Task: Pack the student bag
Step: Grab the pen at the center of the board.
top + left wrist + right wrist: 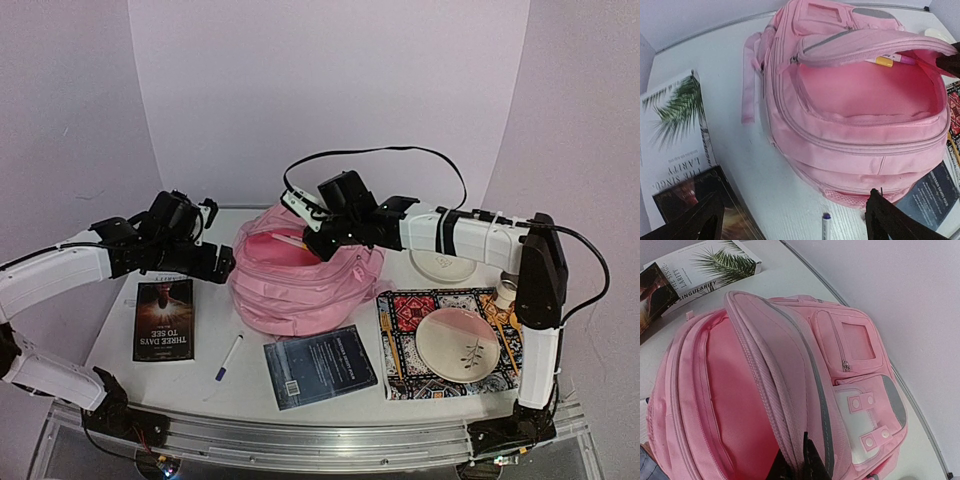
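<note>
— Whereabouts of the student bag (pixel 300 285)?
— Mid-surface, toward the back edge, with the main compartment unzipped and gaping up and toward the left edge. Plain pink lining inside. Under the raised front panel, a yellow marker (pixel 884 61) and a pink marker (pixel 905 59).
— And the left fingers (pixel 215 262)?
— Spread wide, gripping nothing, hovering above the surface just left of the bag's opening.
— The right fingers (pixel 802 462)?
— Pinched narrow on the rim of the front panel, right at the zipper line, holding that panel up off the rest of the bag.
— Anything else on the surface?
— Near the left edge, a dark book titled "Three Days to See" (pixel 164 318), lying partly over a white book with a palm leaf (pixel 675 130) on its cover. Between the dark book and the bag, toward the near edge, a pen (pixel 229 357) with a blue tip. Just beside the bag's near side, a dark blue book (pixel 320 366); touching or not, hard to tell. Toward the right edge, a patterned placemat (pixel 400 305) with a pink-and-white plate (pixel 457 340) on top. Behind the placemat, a small pale dish (pixel 445 265).
</note>
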